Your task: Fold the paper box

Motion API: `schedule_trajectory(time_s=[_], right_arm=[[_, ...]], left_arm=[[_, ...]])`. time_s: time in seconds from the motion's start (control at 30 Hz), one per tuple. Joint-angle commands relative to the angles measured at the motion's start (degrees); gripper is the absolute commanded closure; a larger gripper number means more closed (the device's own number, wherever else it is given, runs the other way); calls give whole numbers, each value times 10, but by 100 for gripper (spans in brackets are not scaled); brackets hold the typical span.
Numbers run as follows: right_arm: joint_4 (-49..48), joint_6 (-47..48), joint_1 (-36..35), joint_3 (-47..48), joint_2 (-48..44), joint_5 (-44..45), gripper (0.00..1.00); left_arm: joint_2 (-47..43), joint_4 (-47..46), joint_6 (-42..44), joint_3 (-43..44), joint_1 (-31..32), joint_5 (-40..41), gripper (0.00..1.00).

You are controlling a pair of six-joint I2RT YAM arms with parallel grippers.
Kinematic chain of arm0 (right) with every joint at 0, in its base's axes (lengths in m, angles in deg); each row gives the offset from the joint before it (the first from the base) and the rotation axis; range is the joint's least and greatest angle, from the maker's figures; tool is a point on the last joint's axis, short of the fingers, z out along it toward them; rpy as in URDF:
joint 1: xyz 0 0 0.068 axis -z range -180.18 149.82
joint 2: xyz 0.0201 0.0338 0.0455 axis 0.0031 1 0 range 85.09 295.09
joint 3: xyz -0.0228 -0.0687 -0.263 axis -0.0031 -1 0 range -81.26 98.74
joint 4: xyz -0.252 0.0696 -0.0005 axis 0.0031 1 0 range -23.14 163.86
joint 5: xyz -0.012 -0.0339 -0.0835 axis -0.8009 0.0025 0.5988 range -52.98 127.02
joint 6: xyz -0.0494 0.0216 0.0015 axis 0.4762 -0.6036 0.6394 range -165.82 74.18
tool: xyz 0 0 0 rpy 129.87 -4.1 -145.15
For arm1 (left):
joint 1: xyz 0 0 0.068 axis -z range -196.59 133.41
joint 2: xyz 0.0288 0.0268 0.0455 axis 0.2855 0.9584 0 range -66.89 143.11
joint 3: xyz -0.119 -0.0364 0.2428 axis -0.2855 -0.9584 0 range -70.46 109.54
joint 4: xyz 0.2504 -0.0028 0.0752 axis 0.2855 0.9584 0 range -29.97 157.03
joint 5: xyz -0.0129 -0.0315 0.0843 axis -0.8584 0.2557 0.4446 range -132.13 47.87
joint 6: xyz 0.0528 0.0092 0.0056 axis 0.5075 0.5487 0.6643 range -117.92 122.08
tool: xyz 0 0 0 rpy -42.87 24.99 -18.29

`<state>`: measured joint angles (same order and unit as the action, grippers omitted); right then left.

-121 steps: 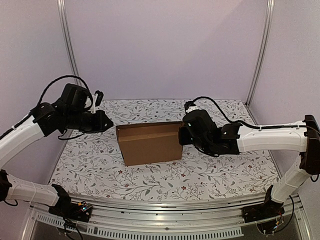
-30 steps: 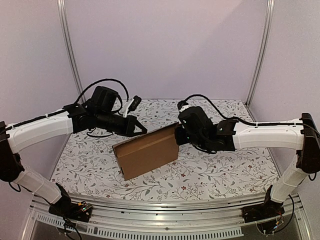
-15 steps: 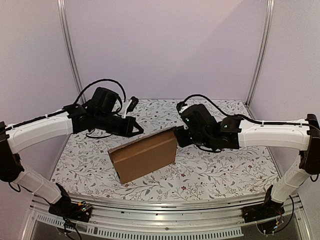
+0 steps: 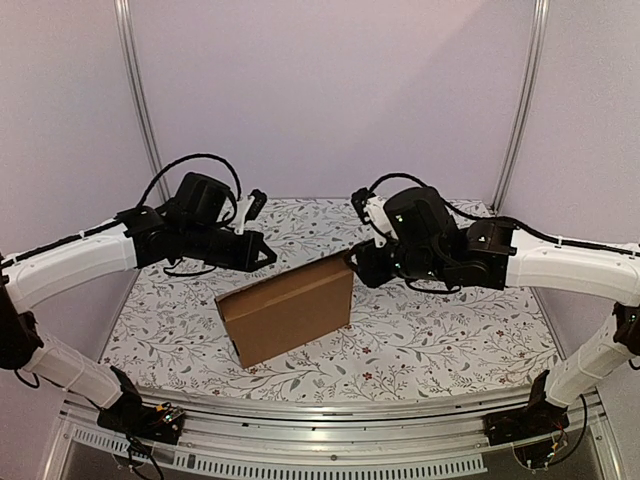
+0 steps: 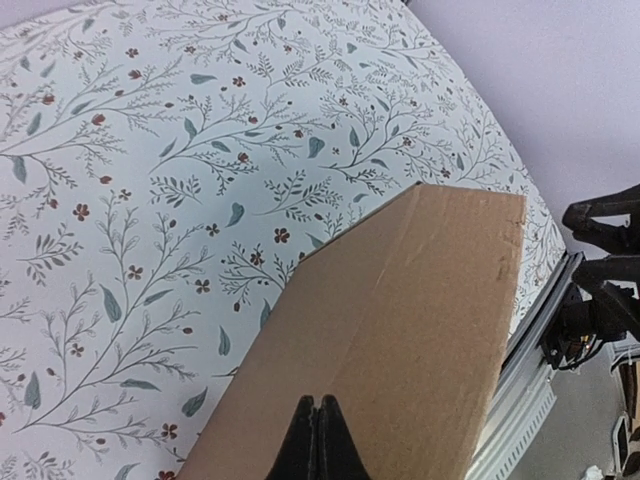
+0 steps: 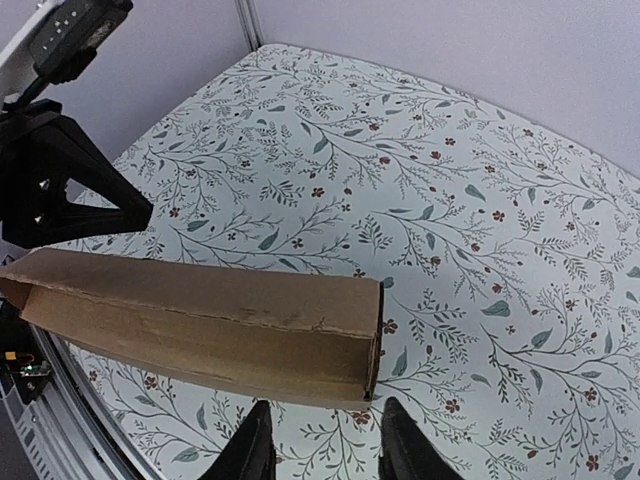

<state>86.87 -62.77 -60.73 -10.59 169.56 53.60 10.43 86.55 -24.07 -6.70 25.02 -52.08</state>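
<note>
While the box (image 4: pixel 290 312) sits mid-way across the table (image 4: pixel 450 345), left end angled nearer, the left gripper (image 5: pixel 316 440) hangs over it pinched shut (nothing between), and the right gripper (image 6: pixel 323 432) stands parted at its right end.

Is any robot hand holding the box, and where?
Apparently not: right gripper open at one end of the paper box; left gripper shut above it.

We see a table (image 4: pixel 450 340) with a white top printed in leafy sprigs and small red flowers. The paper box (image 4: pixel 290 312) rests near its middle, turned askew.
</note>
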Motion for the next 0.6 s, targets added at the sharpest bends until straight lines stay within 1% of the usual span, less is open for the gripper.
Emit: schedule_trajectory(time_s=[0.0,0.1,0.13,0.33,0.57], right_arm=[[-50,9,-15,32,-10,-45,78],[-65,10,-23,63,13,-42,98],[-68,8,-25,74,24,-40,100],[-84,-4,-32,132,93,-34,100],[-83,-10,-39,196,164,-45,100]], left_arm=[[-26,33,12,7,-4,39,100],[-38,43,10,-1,-4,49,100],[-42,46,8,-4,-4,53,100],[-59,61,-5,-25,-5,78,100],[-72,63,-16,-45,-5,81,100]])
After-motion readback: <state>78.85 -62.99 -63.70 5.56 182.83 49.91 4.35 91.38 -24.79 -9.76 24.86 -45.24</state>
